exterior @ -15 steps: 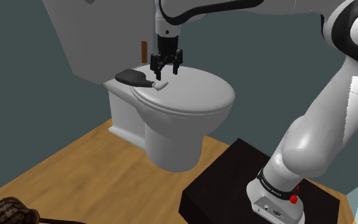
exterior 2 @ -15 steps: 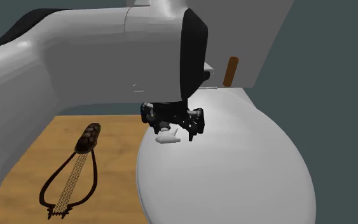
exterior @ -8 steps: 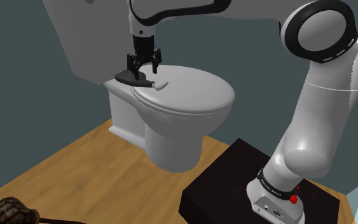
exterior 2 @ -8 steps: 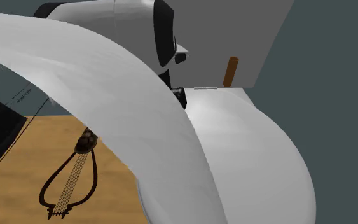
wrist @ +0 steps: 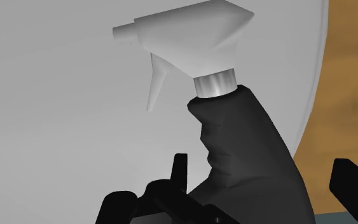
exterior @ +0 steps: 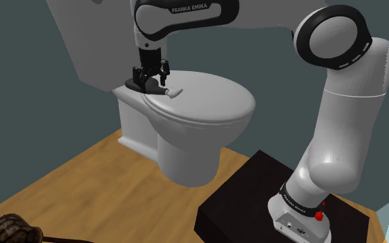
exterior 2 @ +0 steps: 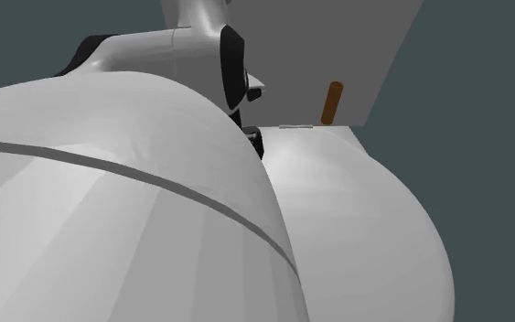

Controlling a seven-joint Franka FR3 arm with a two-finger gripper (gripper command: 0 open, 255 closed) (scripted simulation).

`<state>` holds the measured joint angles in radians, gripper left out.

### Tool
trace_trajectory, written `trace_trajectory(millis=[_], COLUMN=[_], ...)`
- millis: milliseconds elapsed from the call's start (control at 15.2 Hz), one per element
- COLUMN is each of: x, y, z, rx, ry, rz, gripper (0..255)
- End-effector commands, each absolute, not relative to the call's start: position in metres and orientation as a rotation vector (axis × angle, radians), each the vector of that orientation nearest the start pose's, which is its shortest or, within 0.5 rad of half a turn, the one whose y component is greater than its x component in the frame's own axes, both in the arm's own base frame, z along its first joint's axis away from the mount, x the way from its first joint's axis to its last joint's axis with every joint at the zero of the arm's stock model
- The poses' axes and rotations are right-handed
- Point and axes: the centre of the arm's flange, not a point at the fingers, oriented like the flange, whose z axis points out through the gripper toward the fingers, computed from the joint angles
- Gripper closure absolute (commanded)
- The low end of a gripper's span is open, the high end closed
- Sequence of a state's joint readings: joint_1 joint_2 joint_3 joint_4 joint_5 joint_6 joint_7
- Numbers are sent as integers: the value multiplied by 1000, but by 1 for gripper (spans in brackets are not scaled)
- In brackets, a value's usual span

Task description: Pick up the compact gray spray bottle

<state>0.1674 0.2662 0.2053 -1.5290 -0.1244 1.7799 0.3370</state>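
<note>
The spray bottle (exterior: 143, 87) lies on its side on the white toilet lid (exterior: 206, 96), close to the tank. It has a dark charcoal body and a white trigger head (exterior: 174, 92). My gripper (exterior: 150, 74) hangs directly over the dark body, fingers pointing down. In the wrist view the bottle's body (wrist: 247, 146) runs between my two black fingers, with its white head (wrist: 190, 35) beyond them. The gripper (wrist: 264, 167) is open. One finger (wrist: 180, 168) stands close beside the body and the other (wrist: 352, 184) is well apart from it.
The toilet tank (exterior: 127, 114) stands against a grey wall. On the wooden floor (exterior: 82, 186) lies a brown stringed instrument (exterior: 10, 228). The black stand (exterior: 255, 200) is at the lower right. A brown peg (exterior 2: 333, 102) sticks up behind the lid. My arm (exterior 2: 127, 220) blocks much of the second exterior view.
The gripper has moved toward the shoulder view's left, from above the lid to over the bottle's dark body, and lowered. The arm has swung across the second exterior view.
</note>
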Motion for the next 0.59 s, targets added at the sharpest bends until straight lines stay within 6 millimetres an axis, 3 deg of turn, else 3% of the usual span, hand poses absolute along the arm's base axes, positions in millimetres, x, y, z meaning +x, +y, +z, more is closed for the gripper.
trace_trajectory(millis=[0,66,132,528], x=[606,606,606,606], y=[211,211,211,211], z=[498,498,498,498], rx=[-3207,-3207,-3207,-3207], ry=[-89,-89,-89,-89], rz=[-24,-24,-24,-24], gripper=[0,0,255,255])
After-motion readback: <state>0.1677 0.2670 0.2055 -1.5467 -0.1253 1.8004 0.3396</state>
